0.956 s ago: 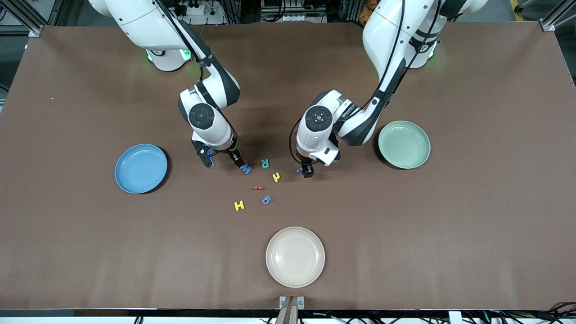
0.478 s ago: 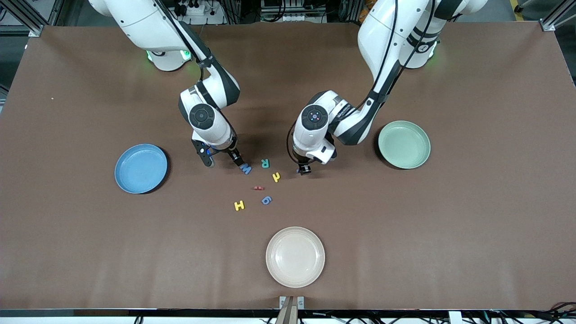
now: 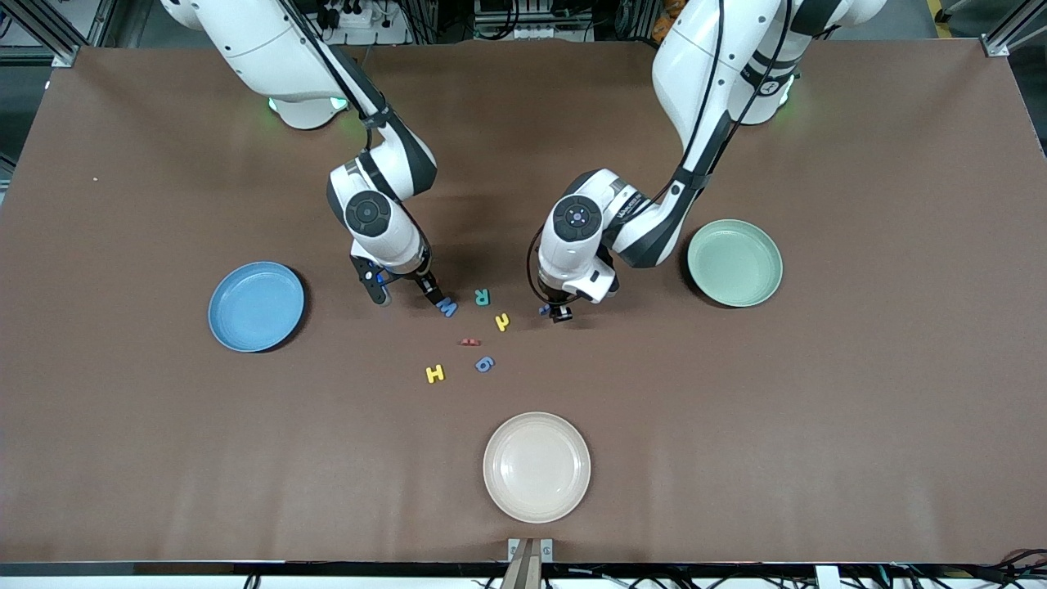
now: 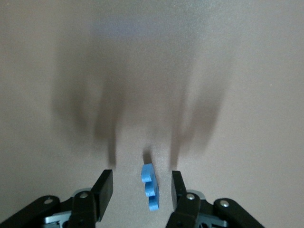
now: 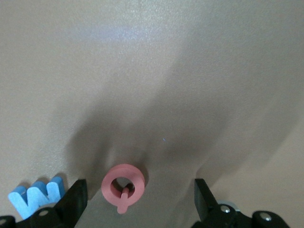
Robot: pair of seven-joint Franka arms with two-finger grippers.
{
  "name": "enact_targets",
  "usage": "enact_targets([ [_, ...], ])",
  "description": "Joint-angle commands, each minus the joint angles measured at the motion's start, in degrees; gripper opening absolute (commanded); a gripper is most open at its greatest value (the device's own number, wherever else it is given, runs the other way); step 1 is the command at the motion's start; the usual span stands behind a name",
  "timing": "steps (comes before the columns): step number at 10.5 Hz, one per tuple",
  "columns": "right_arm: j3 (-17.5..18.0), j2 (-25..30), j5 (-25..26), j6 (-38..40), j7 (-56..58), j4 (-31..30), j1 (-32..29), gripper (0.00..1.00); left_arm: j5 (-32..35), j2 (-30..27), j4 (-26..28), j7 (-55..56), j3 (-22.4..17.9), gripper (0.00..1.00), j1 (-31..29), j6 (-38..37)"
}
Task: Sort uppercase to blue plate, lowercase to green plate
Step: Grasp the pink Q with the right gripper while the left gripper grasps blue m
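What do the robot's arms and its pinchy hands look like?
Both arms are glossy white with dark grey joints, and black cables run along them. Each wrist ends in a round dark cap. Green lights glow at the bases. The left gripper and the right gripper are small and black, each with two flat black fingers fixed by silver screws.

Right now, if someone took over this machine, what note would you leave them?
Left pincer: open, down at the table, straddling the small blue foam m-like letter.
Right pincer: open, down around the red foam Q, with the blue foam W just beside it.
Sky-blue plate and mint-green plate: no letters in either.
On the table between them: teal R, yellow hooked h, small red letter, blue g, yellow H.
Done: nothing sorted. Left: all eight letters.
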State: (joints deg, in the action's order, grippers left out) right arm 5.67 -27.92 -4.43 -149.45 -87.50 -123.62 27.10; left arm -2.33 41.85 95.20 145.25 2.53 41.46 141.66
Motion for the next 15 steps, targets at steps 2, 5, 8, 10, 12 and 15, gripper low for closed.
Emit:
enact_targets([
  [2,0.04,0.59,0.12,-0.31,-1.71,-0.39,0.24,1.00,-0.65,0.43,-0.45,0.56,-0.94,0.45,1.43,0.37],
  [5,0.04,0.76,0.39,-0.14,-1.71,-0.39,0.24,1.00,-0.48,1.39,-0.45,0.56,-0.94,0.29,1.60,0.45],
  [8,-0.05,0.85,0.65,-0.14,-1.63,-0.39,0.15,1.00,-0.39,1.48,-0.45,0.56,-1.03,0.05,1.69,0.45],
  [10,0.04,0.85,0.65,-0.14,-1.63,-0.39,0.15,1.00,-0.39,1.48,-0.45,0.47,-1.03,0.00,1.69,0.45],
  [12,-0.05,0.85,0.74,-0.05,-1.71,-0.39,0.15,0.92,-0.30,1.22,-0.45,-0.05,-0.95,0.00,1.69,0.45],
  [15,-0.05,2.08,0.74,0.04,-2.24,-0.57,-0.02,0.00,-0.30,-0.79,-0.54,-2.94,-0.95,0.00,1.52,-0.24],
])
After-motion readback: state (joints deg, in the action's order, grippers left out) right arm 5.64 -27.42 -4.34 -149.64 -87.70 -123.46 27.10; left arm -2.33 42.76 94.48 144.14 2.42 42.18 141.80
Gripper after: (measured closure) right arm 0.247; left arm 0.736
